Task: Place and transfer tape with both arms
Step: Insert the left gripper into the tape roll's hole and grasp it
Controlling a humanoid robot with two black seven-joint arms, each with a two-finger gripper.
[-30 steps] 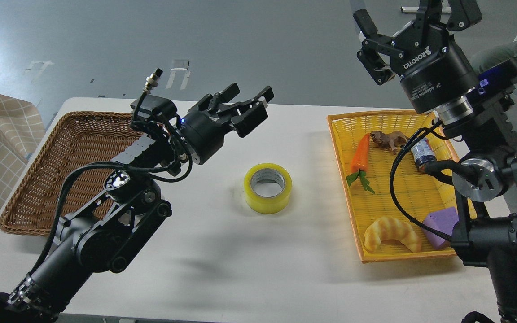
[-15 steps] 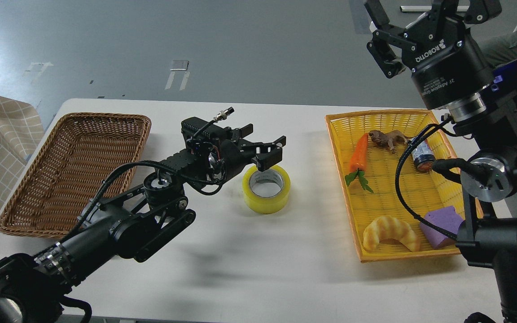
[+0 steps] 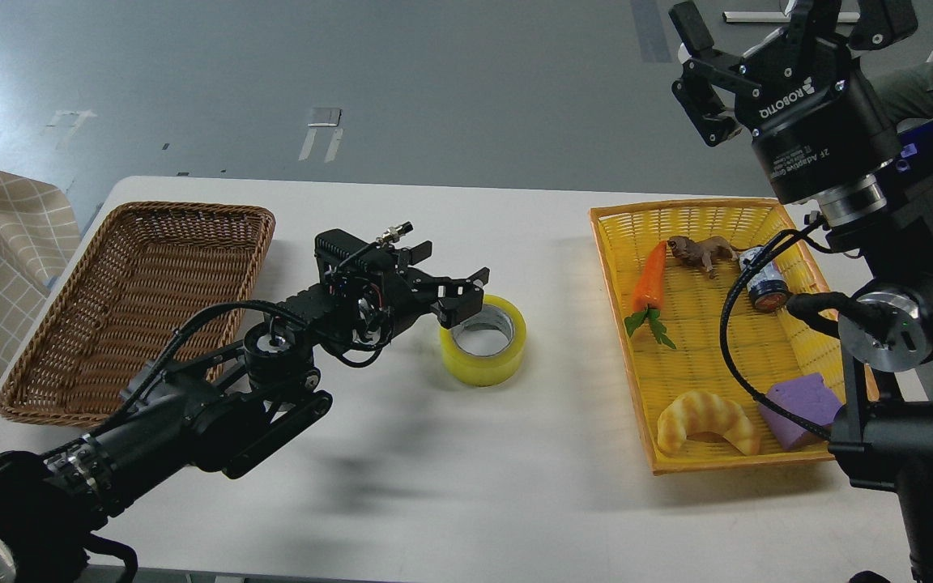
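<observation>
The tape (image 3: 483, 340), a yellow translucent roll with a grey-white core, lies flat on the white table (image 3: 466, 470) near its middle. My left gripper (image 3: 442, 279) is open and low over the table. Its near finger (image 3: 462, 304) is at the roll's left top rim, and I cannot tell if it touches. My right gripper (image 3: 786, 32) is open and empty, raised high at the top right above the yellow basket, far from the tape. Its fingertips reach the frame's top edge.
A brown wicker basket (image 3: 126, 308) sits at the table's left. A yellow basket (image 3: 677, 209) at the right holds a carrot (image 3: 649, 279), a brown animal toy (image 3: 701, 251), a small can (image 3: 762, 287), a croissant toy (image 3: 705, 417) and a purple block (image 3: 798, 401).
My left gripper has come almost straight down, from above the table to the tape's left rim. My right gripper has barely moved. The tape has not moved.
</observation>
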